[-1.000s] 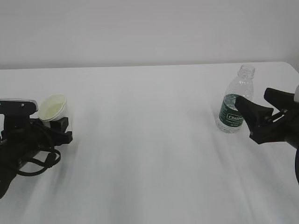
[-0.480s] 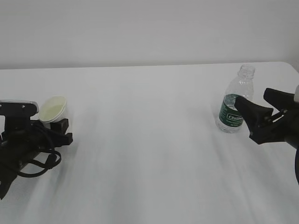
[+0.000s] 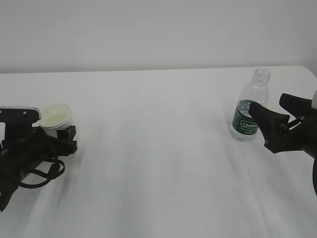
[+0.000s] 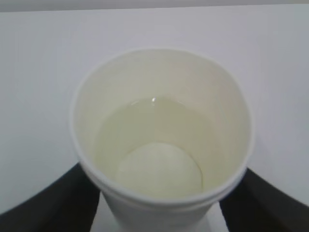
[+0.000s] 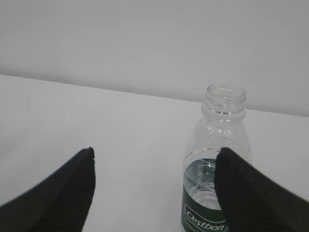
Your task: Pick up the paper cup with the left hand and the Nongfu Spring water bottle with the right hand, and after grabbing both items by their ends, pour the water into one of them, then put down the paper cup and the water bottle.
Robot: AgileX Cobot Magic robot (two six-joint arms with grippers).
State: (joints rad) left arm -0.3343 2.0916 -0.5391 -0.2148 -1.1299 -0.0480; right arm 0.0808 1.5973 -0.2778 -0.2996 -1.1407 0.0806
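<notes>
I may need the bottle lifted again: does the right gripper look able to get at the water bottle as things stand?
Probably yes. The right gripper stands open close beside the upright water bottle, and nothing lies between them on the table. The bottle sits toward one jaw rather than centred, so a small sideways shift looks needed.

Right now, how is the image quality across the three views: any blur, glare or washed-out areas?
Exterior view: flat, bright light, the white table nearly washed out, shadows faint. Left wrist view: soft focus on the paper cup, one small glint on the water. Right wrist view: the bottle fairly sharp, the dark fingers blurred at the edges.
</notes>
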